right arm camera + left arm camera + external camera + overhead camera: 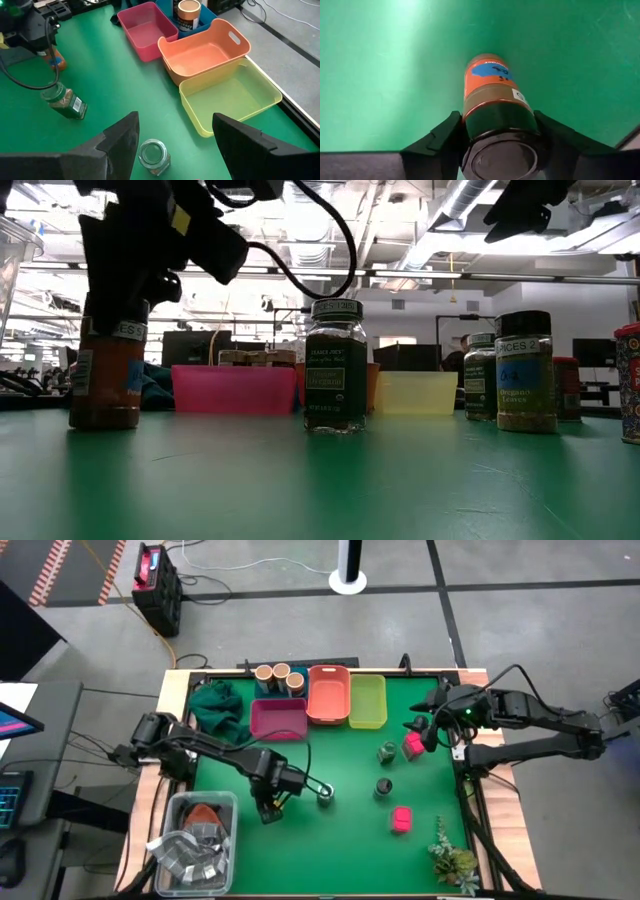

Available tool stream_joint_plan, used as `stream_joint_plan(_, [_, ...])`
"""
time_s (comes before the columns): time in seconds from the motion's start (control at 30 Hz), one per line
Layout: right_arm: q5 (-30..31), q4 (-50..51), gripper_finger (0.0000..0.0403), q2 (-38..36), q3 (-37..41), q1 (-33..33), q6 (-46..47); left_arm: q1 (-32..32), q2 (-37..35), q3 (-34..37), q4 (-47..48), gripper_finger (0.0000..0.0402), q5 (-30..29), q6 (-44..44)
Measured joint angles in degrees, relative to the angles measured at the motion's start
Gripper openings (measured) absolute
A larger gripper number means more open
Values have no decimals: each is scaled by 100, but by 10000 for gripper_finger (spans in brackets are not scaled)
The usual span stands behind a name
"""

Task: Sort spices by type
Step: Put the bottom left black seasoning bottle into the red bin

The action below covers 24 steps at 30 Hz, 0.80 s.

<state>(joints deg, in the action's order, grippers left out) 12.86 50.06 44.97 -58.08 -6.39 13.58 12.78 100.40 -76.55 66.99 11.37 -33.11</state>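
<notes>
My left gripper [272,802] points down at the near left of the green table, shut on an orange spice jar [490,85] with a blue label and a dark cap; the jar stands upright [105,385]. A green-topped jar [325,797] stands just to its right. Two more jars [386,752] [383,787] and two pink boxes [412,745] [401,819] sit farther right. Tan-topped jars [275,673] stand in the blue tray. My right gripper [175,145] hangs open, high over the table's right side, holding nothing. My left gripper pinches the orange jar's dark cap [502,125] between its two fingers [445,142], one on each side. The fingers come from above, pointing down along the upright jar. The jar's bottom [104,420] rests on the table.
Magenta [278,718], orange [328,695] and yellow-green [367,700] trays line the far edge. A green cloth [215,705] lies far left, a clear tub of grey packets [195,840] near left, and a plant sprig [450,855] near right.
</notes>
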Motion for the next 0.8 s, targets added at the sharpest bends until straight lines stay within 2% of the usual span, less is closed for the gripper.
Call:
stream_joint_plan(0.27, [1,-2,279,2,0,0,31,-528,-386,-90,273,197,-17,229])
stream_joint_plan(0.5, [2,-87,279,0,0,0,48,-1329,-852,-358,370,197,-196,421])
stream_joint_plan(0.8, [3,-212,279,136,34,-9,48,-2274,-753,-1065,671,197,-329,1421])
